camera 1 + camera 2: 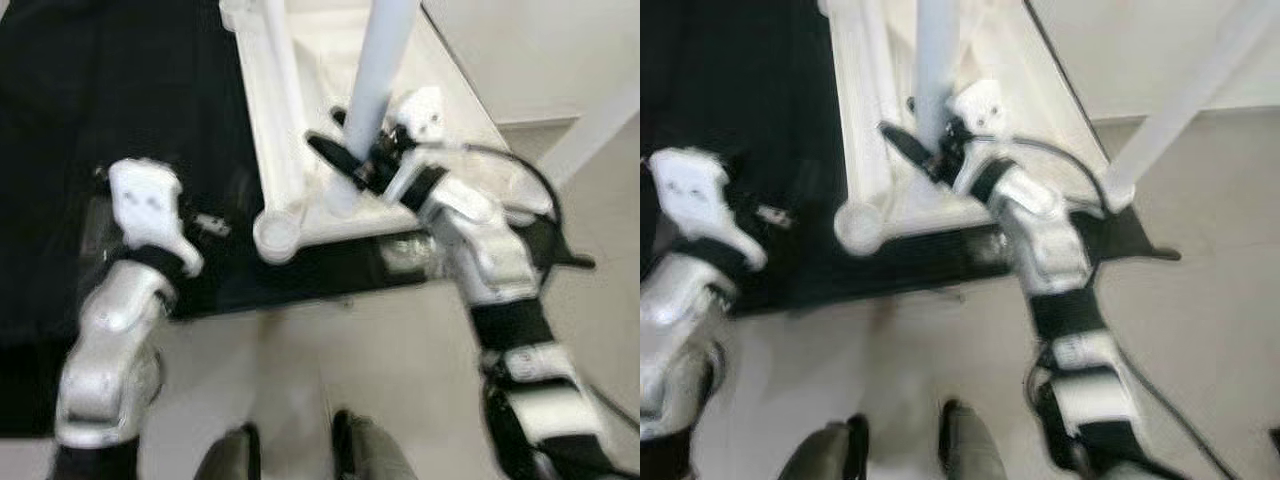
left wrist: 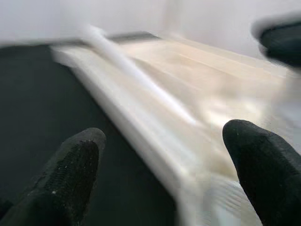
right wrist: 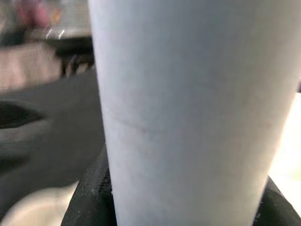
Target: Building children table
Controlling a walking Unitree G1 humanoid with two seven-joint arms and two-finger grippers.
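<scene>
Leg-fitting step. Nearest, the left gripper (image 2: 160, 174) hovers with fingers spread beside the tabletop's (image 1: 300, 140) edge, holding nothing. Beyond, the right gripper (image 1: 352, 165) clasps an upright leg (image 1: 375, 90) at the tabletop's corner. Next move likely calls for seating the leg squarely.

Beneath me lies a pale, smooth floor (image 1: 400, 340) that reflects the room's soft, even light. A black cloth (image 1: 120, 90) covers a table to my left and ahead. A white wall (image 1: 1160, 50) with a baseboard stands at my upper right. Beyond the cloth, I make out blurred dark furniture (image 3: 70, 47).
</scene>
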